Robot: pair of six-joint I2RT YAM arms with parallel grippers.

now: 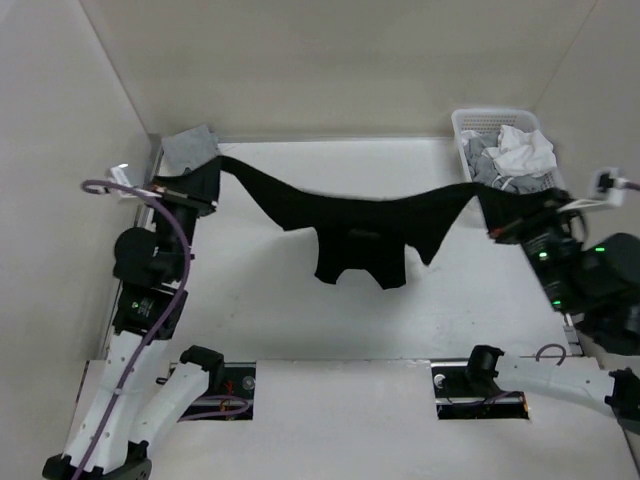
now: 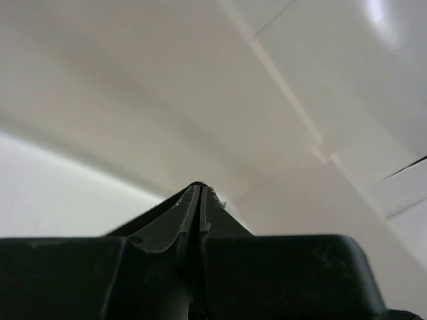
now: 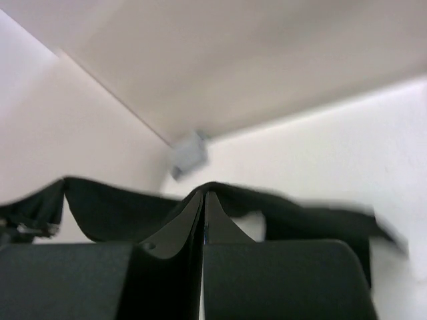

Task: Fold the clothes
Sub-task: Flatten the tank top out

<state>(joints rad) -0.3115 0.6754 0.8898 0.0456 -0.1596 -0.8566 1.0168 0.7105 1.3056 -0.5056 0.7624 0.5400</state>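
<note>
- Left gripper (image 2: 200,189) and right gripper (image 3: 204,196): both clenched, each pinching one end of the clothes (image 1: 355,225).
- The clothes: matte black, limp, evidently light, strung left to right above the table (image 1: 300,320) with the middle sagging. Grip judged soundest at corners or hems.
- Far right: white slatted basket (image 1: 468,125), laundry inside.

1. White matte table (image 1: 300,330), evenly lit, with a soft shadow across its middle.
2. Plain pale back wall (image 1: 330,60); left wall (image 1: 50,150) and right wall (image 1: 600,90) box the table in.
3. White basket (image 1: 490,114) of white and grey laundry in the far right corner.
4. Small grey cloth (image 1: 190,148) in the far left corner.
5. Overhead, pale panels (image 2: 300,100) with thin seams.
</note>
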